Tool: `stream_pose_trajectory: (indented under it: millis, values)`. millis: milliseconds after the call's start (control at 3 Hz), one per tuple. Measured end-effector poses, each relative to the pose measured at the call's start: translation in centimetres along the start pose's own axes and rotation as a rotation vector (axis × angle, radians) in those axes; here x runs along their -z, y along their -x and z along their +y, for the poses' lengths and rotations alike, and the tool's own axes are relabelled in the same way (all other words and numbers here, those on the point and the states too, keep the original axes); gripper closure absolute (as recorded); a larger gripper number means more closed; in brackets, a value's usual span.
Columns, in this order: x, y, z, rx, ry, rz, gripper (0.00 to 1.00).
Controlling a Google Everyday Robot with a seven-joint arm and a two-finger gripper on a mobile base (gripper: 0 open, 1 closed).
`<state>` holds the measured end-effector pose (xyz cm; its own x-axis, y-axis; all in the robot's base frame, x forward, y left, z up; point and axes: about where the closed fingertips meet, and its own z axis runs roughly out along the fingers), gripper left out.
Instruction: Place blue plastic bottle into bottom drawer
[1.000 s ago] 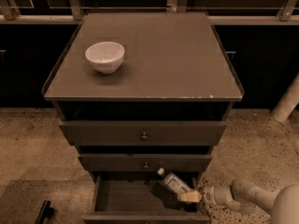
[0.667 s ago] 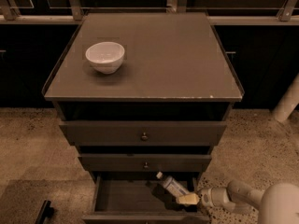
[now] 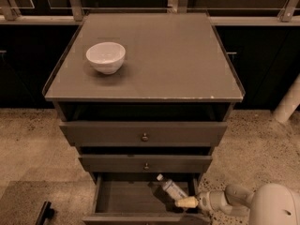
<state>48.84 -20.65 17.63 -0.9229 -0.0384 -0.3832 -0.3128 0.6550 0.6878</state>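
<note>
The blue plastic bottle [image 3: 171,188] is inside the open bottom drawer [image 3: 136,217], at its right side. It lies slanted, with its white cap pointing to the back left. My gripper [image 3: 186,202] reaches into the drawer from the right and sits at the bottle's base, touching or nearly touching it. I cannot tell whether the bottle rests on the drawer floor or is held just above it. The two upper drawers [image 3: 144,134] with round knobs are pushed in.
A white bowl [image 3: 106,56] stands on the cabinet top [image 3: 159,64] at the left. My white arm [image 3: 274,205] fills the lower right corner. A white post [image 3: 288,102] leans at the right. A dark object [image 3: 44,213] lies on the floor at the lower left.
My gripper and the bottle have moved slightly down and left, deeper into the bottom drawer. Bowl and drawers have not moved.
</note>
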Motion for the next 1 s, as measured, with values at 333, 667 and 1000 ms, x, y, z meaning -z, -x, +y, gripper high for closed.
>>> stream_pose_trajectory:
  millis: [333,667,1000]
  values:
    - [-0.01,0.0,0.0,0.0,0.0,0.0,0.81]
    - [-0.01,-0.01,0.01,0.0,0.0,0.0,0.57]
    - [-0.01,-0.01,0.01,0.0,0.0,0.0,0.34]
